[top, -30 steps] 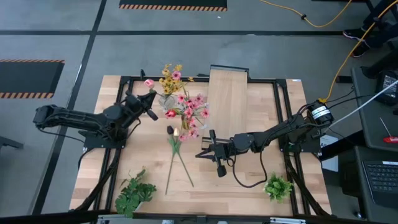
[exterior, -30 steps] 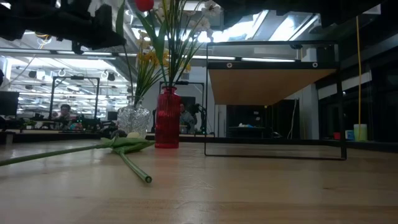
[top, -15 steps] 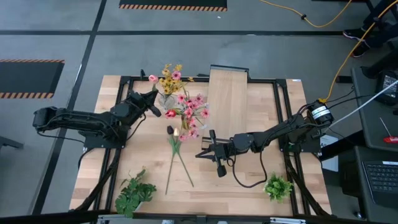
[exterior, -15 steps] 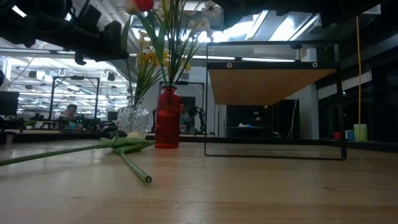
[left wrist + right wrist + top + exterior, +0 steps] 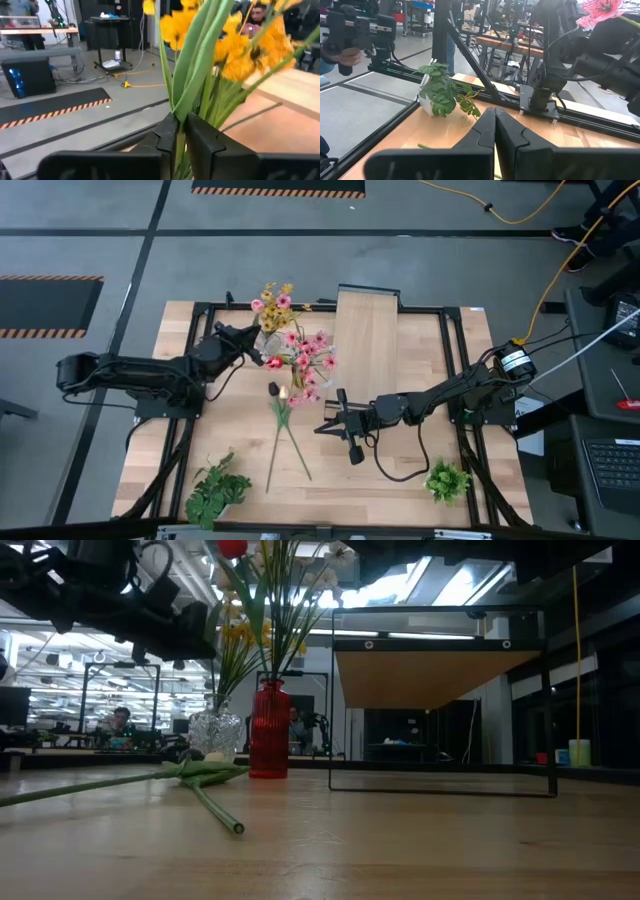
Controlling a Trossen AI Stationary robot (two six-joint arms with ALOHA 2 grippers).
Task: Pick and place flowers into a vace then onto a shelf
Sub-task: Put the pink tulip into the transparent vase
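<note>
Left wrist view: left gripper pinching a flower stem low among yellow daisies beside the vace; light, springy, best held low on the stem; right gripper pressed closed mid-table.

Bare surface is seen at the front centre, between two leafy bunches. The middle is crossed by loose flowers. The far edge is crowded by standing flowers beside the shelf.
</note>
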